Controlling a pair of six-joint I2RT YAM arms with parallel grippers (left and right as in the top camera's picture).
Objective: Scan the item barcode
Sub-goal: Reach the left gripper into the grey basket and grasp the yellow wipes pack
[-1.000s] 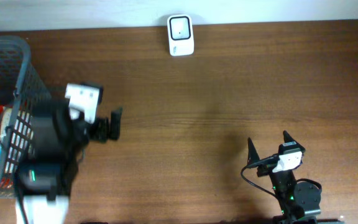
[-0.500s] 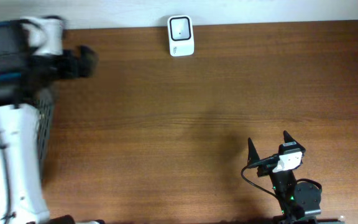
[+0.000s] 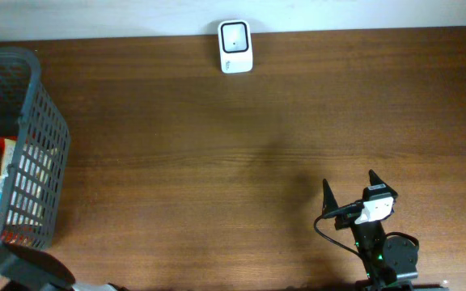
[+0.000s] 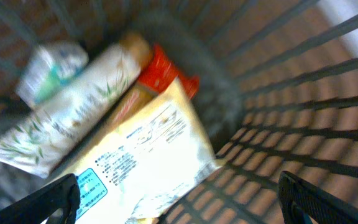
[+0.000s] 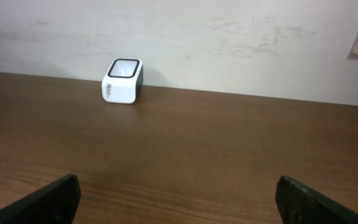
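The white barcode scanner (image 3: 235, 46) stands at the table's far edge, also seen as the scanner (image 5: 122, 81) in the right wrist view. Items lie in the grey wire basket (image 3: 39, 129) at the left. The left wrist view looks down into it, blurred: a white pouch with a blue label (image 4: 148, 155), a leaf-printed white pack (image 4: 67, 127), a red pack (image 4: 160, 71). My left gripper (image 4: 178, 190) hangs open over the white pouch, touching nothing. My right gripper (image 3: 350, 190) rests open at the near right, empty.
The basket's wire wall (image 4: 303, 130) rises at the right of the left wrist view. A small pale green-white pack (image 4: 48, 68) lies at the basket's far left. A dark part of the left arm (image 3: 14, 271) shows at the overhead view's bottom-left corner. A white wall (image 5: 229, 37) backs the table.
The left arm swung from beside the basket up across the table's left side and has now left most of the overhead view. The right arm has not moved.
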